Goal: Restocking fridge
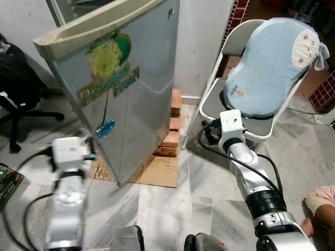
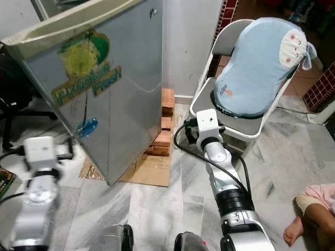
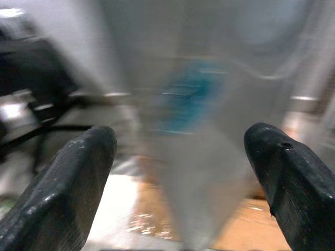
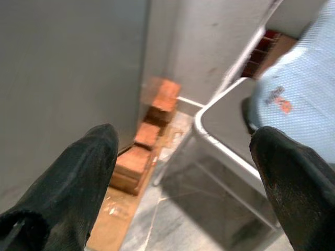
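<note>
The silver fridge (image 1: 125, 94) stands on cardboard (image 1: 157, 170) just ahead, the left gripper (image 3: 180, 183) spread wide at its door corner, the right gripper (image 4: 183, 178) spread wide near the chair (image 1: 225, 104).

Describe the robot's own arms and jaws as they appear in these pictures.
Both arms are silver-grey metal built from rounded segments. The right arm has a white boxy wrist block, a broad black ring lower down, and a black cable looping alongside it. The left arm has the same white wrist block and a thin black cable trailing beside it. Each gripper ends in two long black fingers with a finely textured surface.
</note>
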Robot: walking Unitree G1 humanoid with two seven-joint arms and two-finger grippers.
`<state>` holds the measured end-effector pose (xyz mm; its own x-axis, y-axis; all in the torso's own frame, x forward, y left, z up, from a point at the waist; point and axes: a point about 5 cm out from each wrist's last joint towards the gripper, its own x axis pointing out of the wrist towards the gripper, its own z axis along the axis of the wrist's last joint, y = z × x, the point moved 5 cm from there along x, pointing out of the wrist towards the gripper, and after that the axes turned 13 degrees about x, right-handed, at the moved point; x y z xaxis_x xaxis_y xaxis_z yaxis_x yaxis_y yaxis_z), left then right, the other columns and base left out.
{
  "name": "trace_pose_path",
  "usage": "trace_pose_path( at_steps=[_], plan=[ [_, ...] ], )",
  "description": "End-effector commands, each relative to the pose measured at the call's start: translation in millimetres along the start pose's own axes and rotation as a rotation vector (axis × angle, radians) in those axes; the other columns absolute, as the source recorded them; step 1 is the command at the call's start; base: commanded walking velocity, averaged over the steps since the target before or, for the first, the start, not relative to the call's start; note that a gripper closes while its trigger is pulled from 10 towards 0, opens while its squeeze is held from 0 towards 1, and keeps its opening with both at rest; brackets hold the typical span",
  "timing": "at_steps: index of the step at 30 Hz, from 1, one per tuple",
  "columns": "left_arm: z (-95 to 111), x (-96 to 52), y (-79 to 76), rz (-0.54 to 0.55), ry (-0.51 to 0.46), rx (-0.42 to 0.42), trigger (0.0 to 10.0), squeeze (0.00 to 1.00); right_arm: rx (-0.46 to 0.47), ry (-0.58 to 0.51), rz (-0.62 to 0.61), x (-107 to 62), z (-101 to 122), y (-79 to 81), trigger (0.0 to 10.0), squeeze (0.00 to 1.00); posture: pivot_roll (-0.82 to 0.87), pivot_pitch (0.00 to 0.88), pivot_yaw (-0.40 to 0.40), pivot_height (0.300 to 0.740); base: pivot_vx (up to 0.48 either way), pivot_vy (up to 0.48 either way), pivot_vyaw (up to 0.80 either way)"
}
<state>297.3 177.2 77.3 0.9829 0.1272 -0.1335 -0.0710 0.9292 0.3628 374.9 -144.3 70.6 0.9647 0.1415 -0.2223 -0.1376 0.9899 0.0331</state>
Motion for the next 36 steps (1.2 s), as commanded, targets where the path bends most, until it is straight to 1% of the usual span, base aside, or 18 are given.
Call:
trace_pose_path(
  at_steps=[1,3,6,7,9,11,13,17,22,29,36],
  plan=[
    [2.4,-2.7,4.5,0.0,-0.022,0.033,10.0,0.0,-0.011,-0.006,0.03,-2.4,0.3,3.0,10.0,0.0,0.09,0.078,-0.008,0.74,0.0,0.0,0.56],
    [1.1,-0.9,4.9,0.004,-0.015,0.008,10.0,0.0,-0.003,-0.004,0.055,-5.1,-2.4,7.0,10.0,0.0,0.09,0.071,-0.009,0.74,0.0,0.0,0.8],
    [-2.3,0.8,5.6,0.009,0.0,-0.013,10.0,0.0,-0.004,-0.004,0.048,-6.1,-4.5,7.1,10.0,0.0,0.08,0.06,-0.004,0.74,0.0,0.0,0.8],
    [-4.0,2.3,3.5,0.003,0.011,-0.039,10.0,0.0,0.012,-0.003,0.043,-6.5,-6.3,7.6,10.0,0.0,0.07,0.048,0.002,0.74,0.0,0.0,0.8],
    [-0.8,6.4,-8.9,-0.042,0.009,-0.102,10.0,0.0,0.043,0.001,0.029,-6.6,-9.8,9.1,10.0,0.0,0.06,0.038,0.01,0.74,0.0,0.0,0.29],
    [5.4,9.6,-20.2,-0.088,-0.004,-0.137,10.0,0.0,0.068,-0.003,0.013,-6.2,-10.1,9.2,10.0,0.0,0.05,0.034,0.016,0.74,0.0,0.0,0.0],
    [9.0,10.8,-25.3,-0.112,-0.014,-0.144,10.0,0.0,0.077,-0.012,0.006,-6.3,-8.7,8.7,10.0,0.0,0.05,0.034,0.016,0.74,0.0,0.0,0.0],
    [13.7,10.8,-33.2,-0.149,-0.03,-0.168,10.0,0.0,0.079,-0.048,-0.015,-9.0,-2.2,4.1,10.0,0.0,0.03,0.037,0.016,0.74,0.0,0.48,0.0],
    [6.4,10.7,-33.2,-0.146,-0.01,-0.185,10.0,0.0,0.098,-0.043,-0.04,-12.7,-7.3,-3.3,10.0,0.0,0.03,0.05,0.003,0.74,0.0,0.48,0.0],
    [4.9,11.9,-29.6,-0.136,-0.005,-0.189,10.0,0.0,0.099,-0.034,-0.043,-14.4,-9.1,-4.1,10.0,0.0,0.03,0.055,-0.001,0.74,0.0,0.48,0.0],
    [6.4,15.2,-26.0,-0.129,-0.014,-0.189,10.0,0.0,0.098,-0.032,-0.05,-13.5,-8.2,-6.8,10.0,0.0,0.03,0.058,0.0,0.74,0.0,0.409,-0.76]
  ],
)
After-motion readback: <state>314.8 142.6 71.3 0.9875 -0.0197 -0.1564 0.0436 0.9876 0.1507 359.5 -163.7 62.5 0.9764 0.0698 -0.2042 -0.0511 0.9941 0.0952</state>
